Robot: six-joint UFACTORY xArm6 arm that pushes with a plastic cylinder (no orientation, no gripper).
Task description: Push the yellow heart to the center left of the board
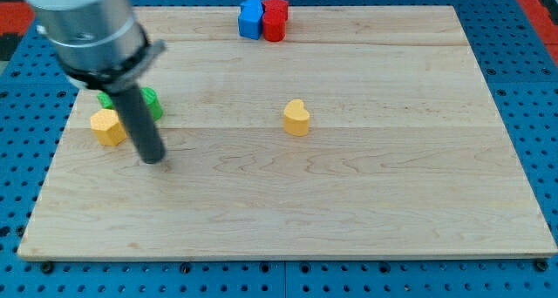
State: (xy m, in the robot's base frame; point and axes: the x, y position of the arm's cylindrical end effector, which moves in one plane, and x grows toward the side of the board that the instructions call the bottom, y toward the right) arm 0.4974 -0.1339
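The yellow heart (296, 118) sits near the board's middle, well to the view's right of my tip (153, 159), with bare wood between them and on every side of it. My tip is a plain rod, holding nothing. Just beside it to the view's left lies a yellow block (107, 127); a green block (150, 103) sits above, partly hidden by the rod. A blue block (251, 17) and red block (275, 18) touch at the board's (366, 211) top edge.

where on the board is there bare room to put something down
Free: the whole strip along the view's bottom, below my tip, and the right half beyond the yellow heart. Crowded: the left edge, where the yellow block and green block sit by my tip, and the top edge around the touching blue block and red block.
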